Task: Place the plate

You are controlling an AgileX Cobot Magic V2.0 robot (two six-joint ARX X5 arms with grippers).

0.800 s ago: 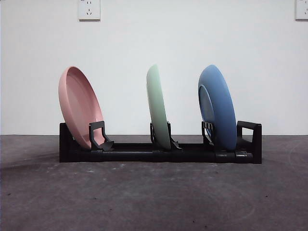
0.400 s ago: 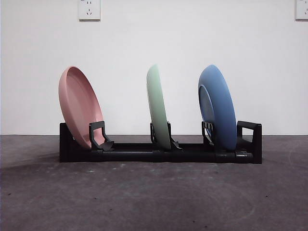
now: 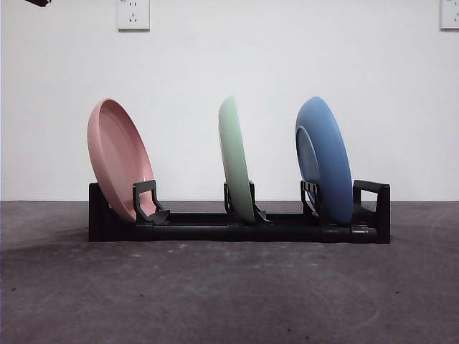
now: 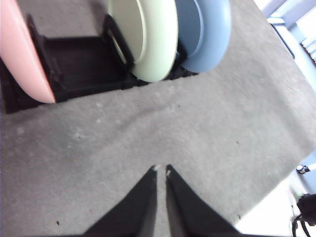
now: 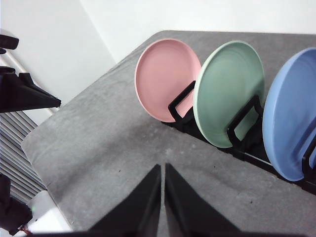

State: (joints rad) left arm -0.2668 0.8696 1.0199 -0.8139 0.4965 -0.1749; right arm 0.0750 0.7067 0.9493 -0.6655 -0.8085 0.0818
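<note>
A black dish rack (image 3: 215, 231) stands on the grey table and holds three plates on edge. A pink plate (image 3: 118, 159) leans in the left slot, a pale green plate (image 3: 235, 159) stands in the middle slot and a blue plate (image 3: 326, 161) in the right slot. All three show in the right wrist view: pink (image 5: 165, 79), green (image 5: 227, 94), blue (image 5: 291, 123). My left gripper (image 4: 161, 170) is shut and empty above bare table in front of the rack (image 4: 79, 66). My right gripper (image 5: 162, 168) is shut and empty, high above the table.
A black arm tip (image 3: 36, 3) shows at the top left corner of the front view. The other arm's dark gripper (image 5: 24, 91) shows at the side of the right wrist view. The table edge (image 4: 276, 163) lies close to my left gripper.
A black arm tip has come into the top left corner of the front view. The rack and plates have not moved.
</note>
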